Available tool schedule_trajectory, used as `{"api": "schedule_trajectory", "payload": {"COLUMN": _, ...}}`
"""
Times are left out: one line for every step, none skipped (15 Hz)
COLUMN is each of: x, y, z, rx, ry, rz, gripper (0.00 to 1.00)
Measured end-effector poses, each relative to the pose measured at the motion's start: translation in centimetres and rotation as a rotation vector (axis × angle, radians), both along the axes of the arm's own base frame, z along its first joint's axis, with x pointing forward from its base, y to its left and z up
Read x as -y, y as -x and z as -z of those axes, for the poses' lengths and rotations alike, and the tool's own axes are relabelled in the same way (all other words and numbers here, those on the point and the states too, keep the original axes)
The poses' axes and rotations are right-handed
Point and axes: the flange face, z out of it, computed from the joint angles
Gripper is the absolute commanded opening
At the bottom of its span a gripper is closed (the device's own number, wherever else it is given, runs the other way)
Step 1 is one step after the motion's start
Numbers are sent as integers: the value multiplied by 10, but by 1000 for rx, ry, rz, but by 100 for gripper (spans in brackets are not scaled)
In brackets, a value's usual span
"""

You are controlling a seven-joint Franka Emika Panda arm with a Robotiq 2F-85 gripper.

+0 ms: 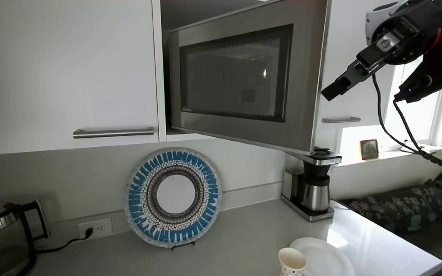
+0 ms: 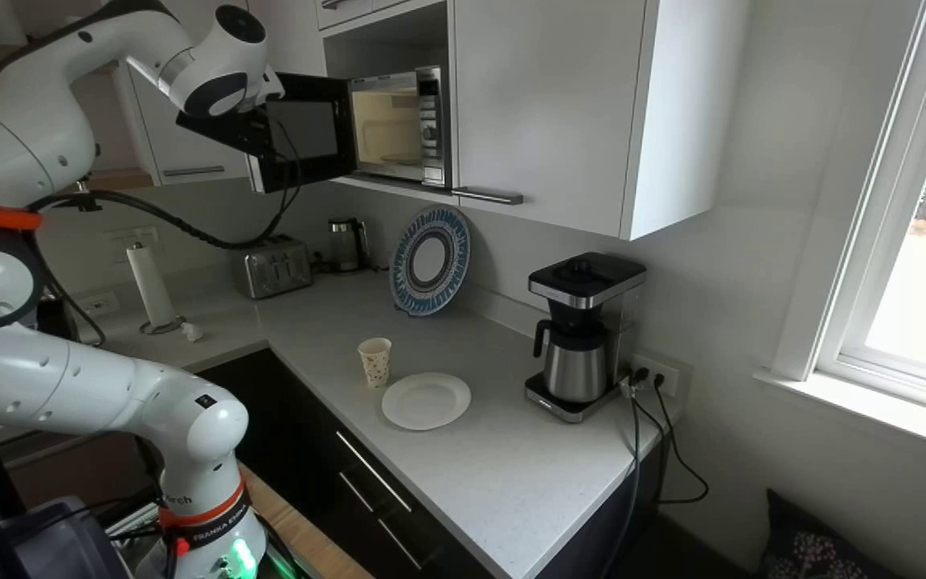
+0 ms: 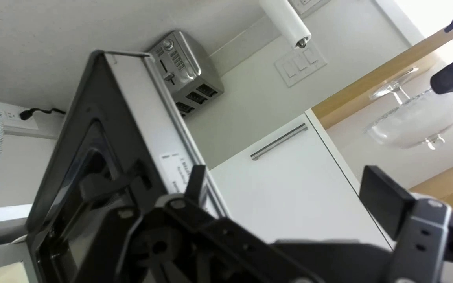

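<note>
Gripper (image 3: pixel 289 192), lower part of the wrist view: fingers (image 3: pixel 385 200) spread wide apart, nothing between them. Microwave door (image 3: pixel 148 106), swung open, lies just beyond, toward frame left; its free edge slants from upper left to lower centre, behind one finger. Contact cannot be determined. Farther: toaster (image 3: pixel 187 70), upper centre-left; paper towel roll (image 3: pixel 283 17), top centre.

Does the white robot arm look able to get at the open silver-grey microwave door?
Probably yes: its black gripper is open near the free edge of the door, with nothing visible between them, though I can't tell whether they touch.
</note>
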Motion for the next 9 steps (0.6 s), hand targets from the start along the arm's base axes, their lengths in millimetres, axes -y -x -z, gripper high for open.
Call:
{"api": "schedule_trajectory", "payload": {"x": -9, "y": 4, "z": 1, "rx": -7, "ry": -5, "rz": -6, "gripper": 100}}
{"api": "schedule_trajectory", "payload": {"x": -19, "y": 8, "z": 1, "rx": -10, "ry": -9, "rz": -11, "gripper": 100}}
{"api": "schedule_trajectory", "payload": {"x": -28, "y": 12, "z": 0, "rx": -11, "ry": -12, "rz": -16, "gripper": 100}}
{"api": "schedule_trajectory", "payload": {"x": -38, "y": 15, "z": 0, "rx": -4, "ry": -13, "rz": -20, "gripper": 100}}
{"api": "schedule_trajectory", "payload": {"x": -46, "y": 18, "z": 0, "rx": 4, "ry": -13, "rz": -24, "gripper": 100}}
{"api": "schedule_trajectory", "payload": {"x": -52, "y": 20, "z": 1, "rx": 8, "ry": -9, "rz": -32, "gripper": 100}}
{"api": "schedule_trajectory", "payload": {"x": -55, "y": 22, "z": 1, "rx": 11, "ry": -2, "rz": -39, "gripper": 100}}
{"api": "schedule_trajectory", "payload": {"x": -55, "y": 22, "z": 1, "rx": 20, "ry": 7, "rz": -39, "gripper": 100}}
{"api": "schedule_trajectory", "payload": {"x": -53, "y": 22, "z": -1, "rx": 34, "ry": 21, "rz": -33, "gripper": 100}}
